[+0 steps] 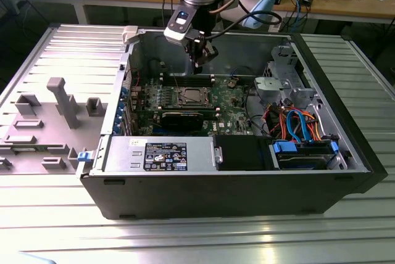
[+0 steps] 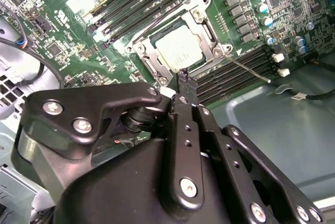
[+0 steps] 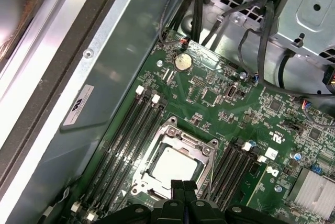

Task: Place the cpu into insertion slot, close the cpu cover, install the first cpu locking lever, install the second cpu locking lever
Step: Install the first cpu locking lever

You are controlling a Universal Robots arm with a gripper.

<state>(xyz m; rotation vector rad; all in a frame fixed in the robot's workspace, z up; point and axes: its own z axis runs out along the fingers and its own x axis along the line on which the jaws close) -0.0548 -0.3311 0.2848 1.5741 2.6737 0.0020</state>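
The gripper (image 1: 200,60) was seen hanging inside the open computer case (image 1: 345,153), above the green board (image 1: 237,100) and near the case's far wall. Its fingers were brought together, with nothing clamped between them, as both wrist views showed (image 3: 183,183).

The cpu (image 3: 172,164) was found seated in the insertion slot (image 1: 188,96), which lay near the middle of the board between two banks of long black memory slots (image 3: 131,130). The cpu cover (image 3: 184,141) was laid flat around the chip, whose dull silver top was left showing through its window. The placing and the closing of the cover could therefore be judged done.

In the second wrist view the gripper's tip (image 2: 184,75) was set over one corner of the slot's metal rim, with the cpu (image 2: 178,46) lying just beyond it. A thin wire locking lever (image 2: 248,69) was seen starting at the neighbouring corner of the rim and running out, long axis slanted, across the memory slots (image 2: 235,72) toward the case's bare metal side wall. It appeared not to be tucked against the slot's side, so it was judged unlatched. Whether the other lever was latched could not be told. The closed fingertips were thus held just beside the free lever's root, above the board rather than touching it.
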